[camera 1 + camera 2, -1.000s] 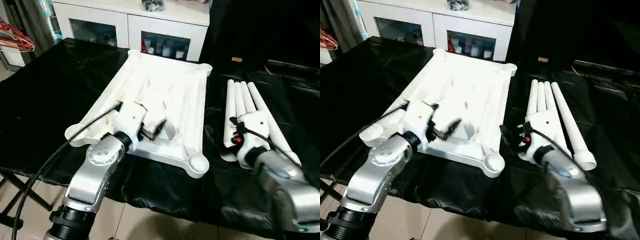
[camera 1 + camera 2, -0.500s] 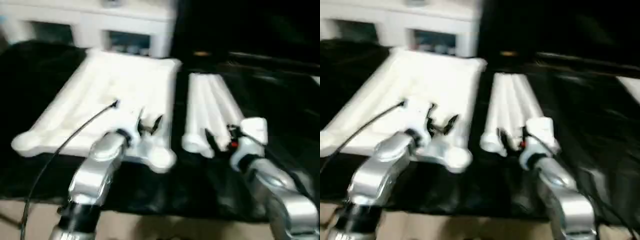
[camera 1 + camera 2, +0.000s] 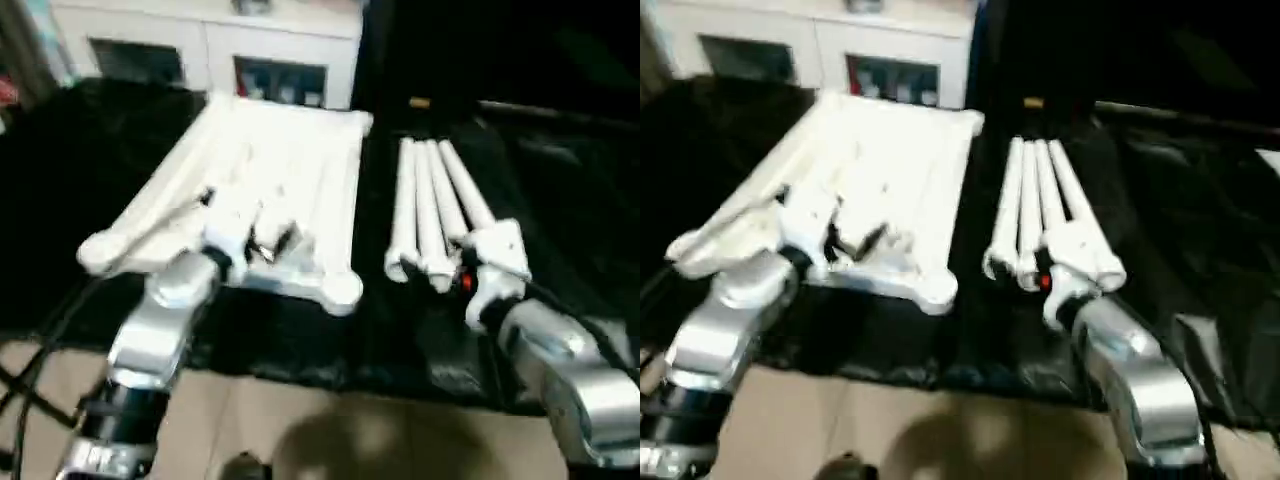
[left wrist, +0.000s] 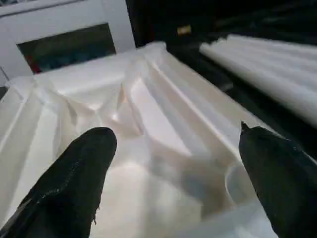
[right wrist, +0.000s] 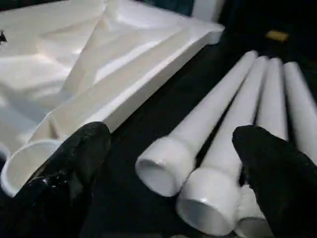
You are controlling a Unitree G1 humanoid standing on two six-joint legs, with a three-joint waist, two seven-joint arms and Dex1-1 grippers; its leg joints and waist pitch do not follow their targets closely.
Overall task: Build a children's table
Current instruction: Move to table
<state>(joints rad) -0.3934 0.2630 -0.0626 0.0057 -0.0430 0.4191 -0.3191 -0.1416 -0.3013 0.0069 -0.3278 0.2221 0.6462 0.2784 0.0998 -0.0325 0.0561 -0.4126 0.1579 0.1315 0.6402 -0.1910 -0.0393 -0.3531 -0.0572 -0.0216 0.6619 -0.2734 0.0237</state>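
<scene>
Hovering with both sets of jaws released, the right gripper (image 5: 163,163) is lining up on the legs (image 5: 198,148); next, closing around one.

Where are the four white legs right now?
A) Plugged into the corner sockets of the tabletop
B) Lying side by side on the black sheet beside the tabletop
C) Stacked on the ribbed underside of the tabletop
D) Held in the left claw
B: the legs lie loose side by side on the black sheet, next to the upturned tabletop; the right claw is open, hovering at their wide ends.
</scene>
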